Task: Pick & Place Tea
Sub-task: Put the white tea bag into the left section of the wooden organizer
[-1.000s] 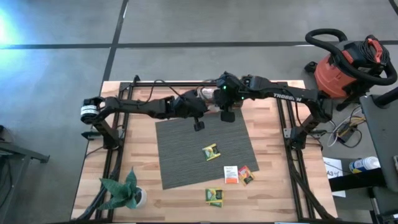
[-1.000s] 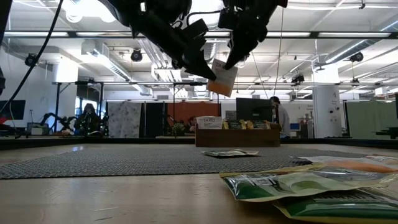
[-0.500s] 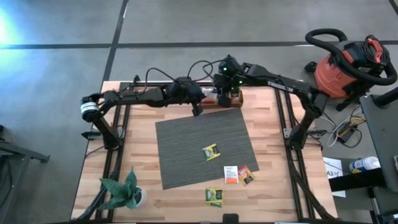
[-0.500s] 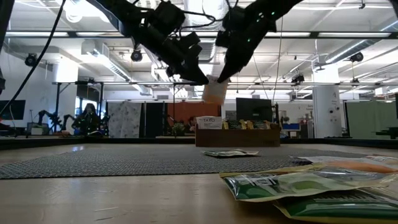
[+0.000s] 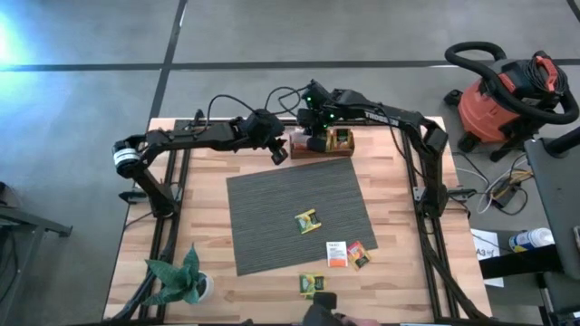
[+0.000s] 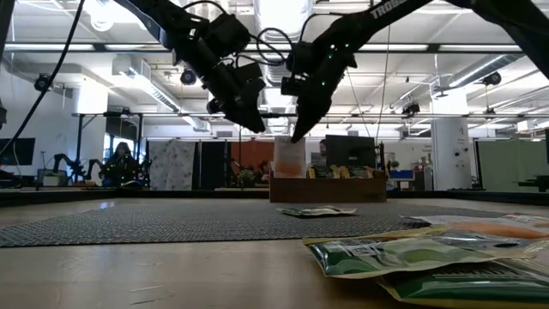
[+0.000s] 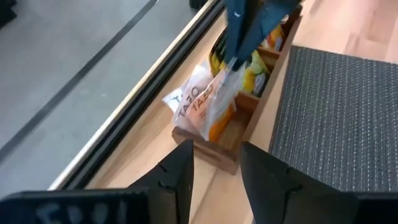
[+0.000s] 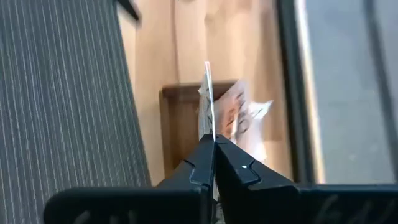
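While both arms reach to the far edge of the table, the high view shows the right gripper [image 5: 315, 138] over the left end of a wooden box [image 5: 340, 143] behind the grey mat [image 5: 299, 213], and the left gripper [image 5: 277, 152] just beside that box. Five tea packets lie near the front: one on the mat [image 5: 308, 220], four at or past its front edge.

In the low view, the right gripper [image 6: 296, 129] holds a white-orange tea packet [image 6: 288, 158] upright at the box's left end.

In the left wrist view, the left fingers [image 7: 179, 177] stand apart, holding nothing.

In the right wrist view, the right fingers [image 8: 200, 165] are pressed together on the packet's edge [image 8: 208, 102], above the box's end compartment.
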